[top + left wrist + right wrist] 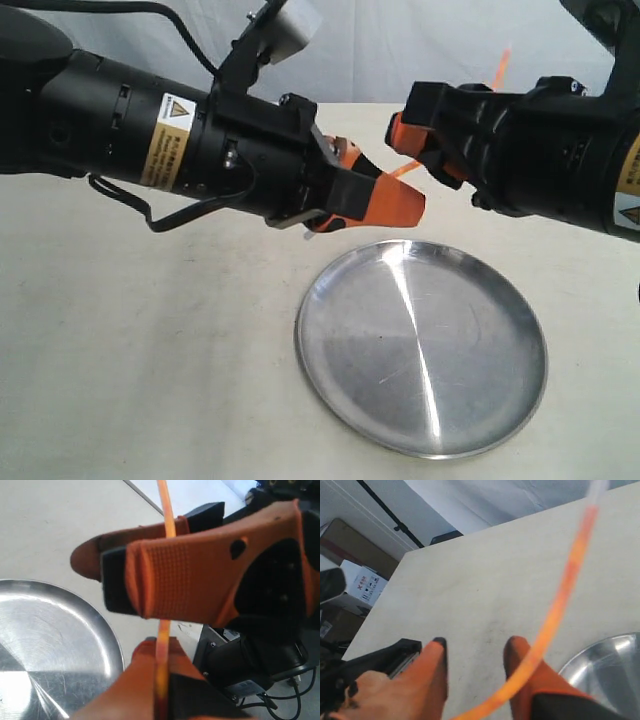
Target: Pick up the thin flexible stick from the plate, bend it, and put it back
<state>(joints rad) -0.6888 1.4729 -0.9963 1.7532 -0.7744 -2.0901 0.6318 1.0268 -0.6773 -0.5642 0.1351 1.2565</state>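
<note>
The left arm [90, 110] bears a yellow warning-triangle label [170, 133], wording illegible.

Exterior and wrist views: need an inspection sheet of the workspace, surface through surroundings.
Surface: pale table.
Job's things: thin flexible stick is off the plate, in the air, running between the two pincers. The plate lies flat on the table with nothing in it.
Clutter: nothing seen.
Pincers: left pincer is shut on the stick. The right pincer has its jaws apart, with the stick lying against one finger and not clamped.
Cables: black cable loops under the left arm.
Surroundings: white backdrop behind the table; cardboard boxes beyond its edge.
</note>
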